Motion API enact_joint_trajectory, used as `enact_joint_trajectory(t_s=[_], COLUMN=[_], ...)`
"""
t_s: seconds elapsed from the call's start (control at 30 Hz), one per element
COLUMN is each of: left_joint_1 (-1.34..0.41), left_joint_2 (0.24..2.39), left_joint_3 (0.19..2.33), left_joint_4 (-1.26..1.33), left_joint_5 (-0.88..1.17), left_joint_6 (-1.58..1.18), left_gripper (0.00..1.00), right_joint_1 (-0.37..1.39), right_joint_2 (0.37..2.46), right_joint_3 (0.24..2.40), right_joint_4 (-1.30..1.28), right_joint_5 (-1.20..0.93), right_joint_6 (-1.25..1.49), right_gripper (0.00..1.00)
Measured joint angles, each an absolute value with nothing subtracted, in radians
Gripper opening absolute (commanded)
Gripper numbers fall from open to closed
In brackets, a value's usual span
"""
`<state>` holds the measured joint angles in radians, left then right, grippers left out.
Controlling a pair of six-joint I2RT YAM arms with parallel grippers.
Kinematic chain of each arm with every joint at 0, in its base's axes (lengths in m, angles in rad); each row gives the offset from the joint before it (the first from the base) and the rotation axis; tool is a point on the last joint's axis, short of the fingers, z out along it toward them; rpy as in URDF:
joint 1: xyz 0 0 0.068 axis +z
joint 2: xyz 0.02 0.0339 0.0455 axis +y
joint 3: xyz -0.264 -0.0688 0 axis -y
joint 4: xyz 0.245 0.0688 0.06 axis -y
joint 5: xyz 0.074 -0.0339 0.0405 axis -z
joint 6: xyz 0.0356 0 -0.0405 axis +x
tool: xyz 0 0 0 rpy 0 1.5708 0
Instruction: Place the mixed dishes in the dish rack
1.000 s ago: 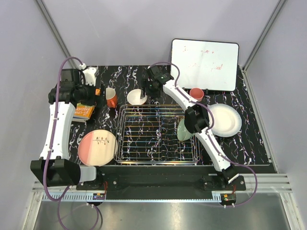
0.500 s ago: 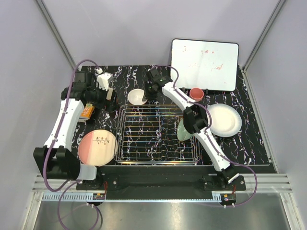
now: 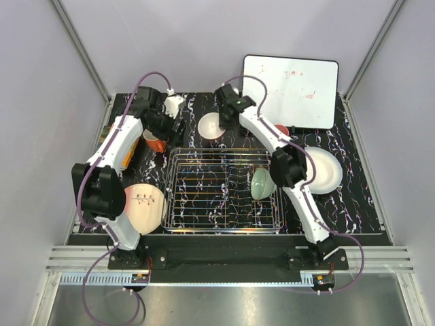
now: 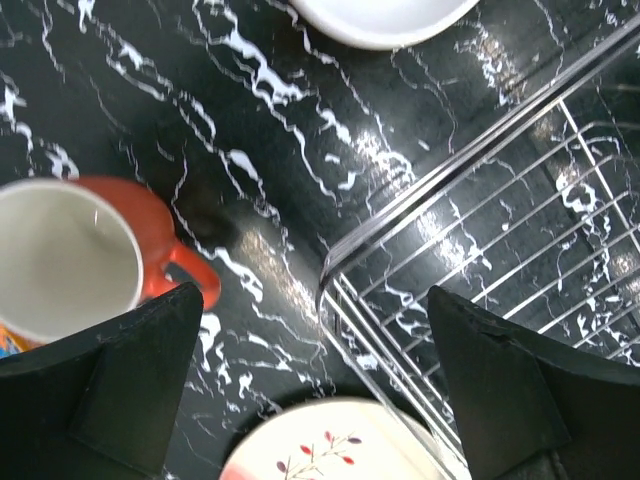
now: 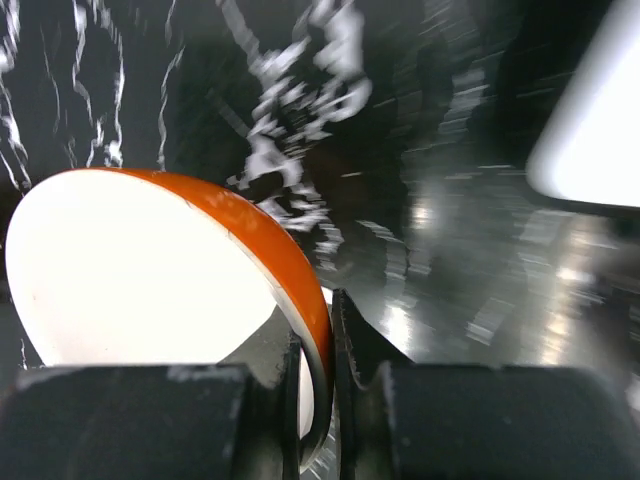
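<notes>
No legible text anywhere; only faint, unreadable red scrawl on the whiteboard (image 3: 291, 90)

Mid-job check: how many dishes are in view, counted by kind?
Bowls: 2 (orange bowl, green bowl)
Plates: 2 (white plate, pink-and-cream plate)
Cups: 2 (mug, pink cup)
Total: 6
</notes>
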<state>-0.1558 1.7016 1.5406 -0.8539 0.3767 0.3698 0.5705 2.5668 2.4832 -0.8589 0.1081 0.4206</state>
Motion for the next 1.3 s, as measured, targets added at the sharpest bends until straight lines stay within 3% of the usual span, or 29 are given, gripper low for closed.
enact_joint_trajectory(t_s=[0.23,0.4,0.73,0.93,1.17,1.23,1.3], left_joint_1=[-0.198,-0.229,-0.307,-0.33,-0.331,-0.336,-0.341], left_joint_2=[1.79,1.792,1.806,1.924,2.007,2.018,2.032], left_joint_3=[1.612,1.605,1.57,1.624,1.662,1.679,1.702], left_joint_4=[-0.839,-0.851,-0.891,-0.888,-0.891,-0.891,-0.878], left_joint_5=[0.385,0.435,0.408,0.345,0.306,0.296,0.282], left_joint_6=[0.378,0.426,0.5,0.5,0.482,0.47,0.482], left_gripper=[0.94,0.94,0.9,0.85,0.51,0.36,0.3], right_joint_1=[0.544,0.545,0.545,0.545,0.566,0.571,0.579], right_joint_2=[2.287,2.006,1.614,1.427,1.295,1.279,1.276], right_joint_3=[2.411,2.21,1.774,1.678,1.677,1.676,1.676], right_joint_4=[-0.957,-0.99,-1.019,-1.092,-1.196,-1.228,-1.264], right_joint_5=[0.347,0.461,0.532,0.466,0.397,0.39,0.382], right_joint_6=[0.359,0.35,0.373,0.417,0.443,0.443,0.443], right_gripper=[0.0,0.0,0.0,0.0,0.0,0.0,0.0])
